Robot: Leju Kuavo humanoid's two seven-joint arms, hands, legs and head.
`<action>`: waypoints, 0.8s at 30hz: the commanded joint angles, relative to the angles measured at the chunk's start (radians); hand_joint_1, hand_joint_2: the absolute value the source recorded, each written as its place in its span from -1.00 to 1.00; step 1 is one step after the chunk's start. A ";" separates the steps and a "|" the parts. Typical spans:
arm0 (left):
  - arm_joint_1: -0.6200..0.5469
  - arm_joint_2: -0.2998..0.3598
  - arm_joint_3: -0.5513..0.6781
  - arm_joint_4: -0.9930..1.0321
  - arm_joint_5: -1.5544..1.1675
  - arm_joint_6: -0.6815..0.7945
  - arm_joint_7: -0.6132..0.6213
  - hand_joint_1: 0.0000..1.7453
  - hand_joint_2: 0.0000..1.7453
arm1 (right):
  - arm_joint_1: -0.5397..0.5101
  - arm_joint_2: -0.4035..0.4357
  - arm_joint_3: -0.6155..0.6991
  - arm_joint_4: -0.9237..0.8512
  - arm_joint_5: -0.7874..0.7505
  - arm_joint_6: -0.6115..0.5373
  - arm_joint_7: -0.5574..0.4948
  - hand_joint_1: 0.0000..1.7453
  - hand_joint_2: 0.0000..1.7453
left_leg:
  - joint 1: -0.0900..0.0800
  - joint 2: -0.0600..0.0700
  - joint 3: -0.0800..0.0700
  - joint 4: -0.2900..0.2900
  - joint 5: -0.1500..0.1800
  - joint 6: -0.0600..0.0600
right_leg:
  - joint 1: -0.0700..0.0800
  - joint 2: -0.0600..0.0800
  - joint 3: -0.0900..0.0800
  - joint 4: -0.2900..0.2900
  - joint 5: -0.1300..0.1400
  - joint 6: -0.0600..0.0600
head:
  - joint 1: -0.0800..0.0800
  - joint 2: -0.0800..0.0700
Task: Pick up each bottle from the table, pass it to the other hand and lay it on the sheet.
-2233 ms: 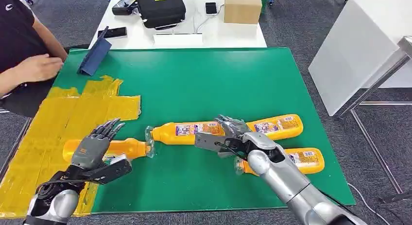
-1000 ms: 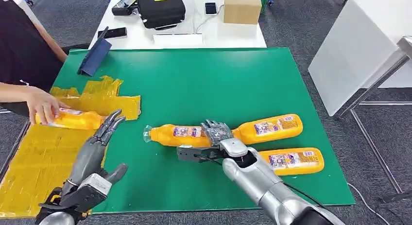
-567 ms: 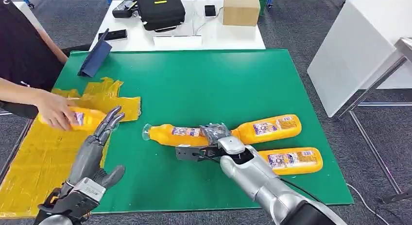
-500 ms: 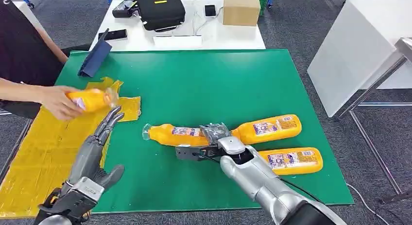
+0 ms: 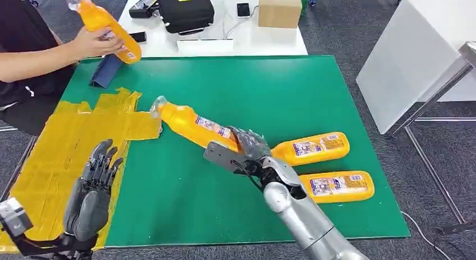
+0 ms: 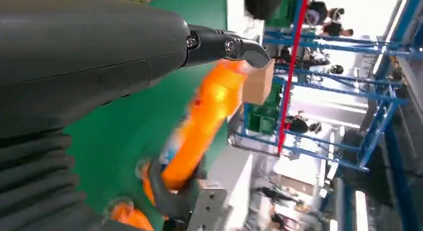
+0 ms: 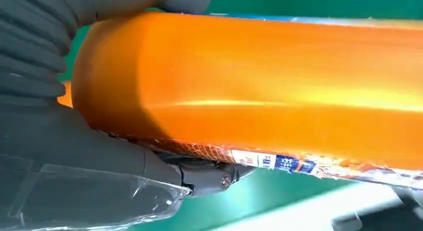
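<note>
Your green bench (image 5: 236,86) is carrying the yellow sheet (image 5: 50,159) at its left edge. Your right robot hand (image 5: 250,150) is gripping an orange bottle (image 5: 193,125) — tilted, cap toward the sheet. Your left robot hand (image 5: 92,192) is hovering over the sheet — fingers apart, holding nothing.

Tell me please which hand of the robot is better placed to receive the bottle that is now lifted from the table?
The left hand. It is open and holds nothing, beside the yellow sheet. The right hand already grips the lifted bottle, whose cap end points toward the left side, so the left probably takes it next.
</note>
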 commanded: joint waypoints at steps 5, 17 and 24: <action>-0.008 -0.052 -0.004 0.116 0.224 -0.040 0.033 -1.00 1.00 | 0.089 -0.091 0.135 -0.352 -0.162 -0.001 -0.056 1.00 1.00 | 0.000 -0.002 0.003 0.000 -0.002 0.000 | 0.001 -0.002 0.005 -0.001 -0.002 -0.001 | 0.000 0.000; -0.057 -0.008 -0.155 0.112 0.155 -0.038 0.005 -1.00 1.00 | -0.020 -0.156 0.257 -0.321 -0.418 0.084 -0.098 1.00 1.00 | 0.000 0.000 0.001 0.000 -0.001 0.000 | 0.000 0.000 0.002 0.000 0.000 -0.001 | 0.000 0.000; -0.073 0.023 -0.222 0.083 0.134 -0.049 -0.022 -1.00 1.00 | -0.038 -0.176 0.318 -0.323 -0.513 0.110 -0.113 1.00 1.00 | 0.000 0.000 0.002 0.000 -0.002 0.000 | 0.001 0.000 0.004 0.000 -0.001 -0.001 | 0.000 0.000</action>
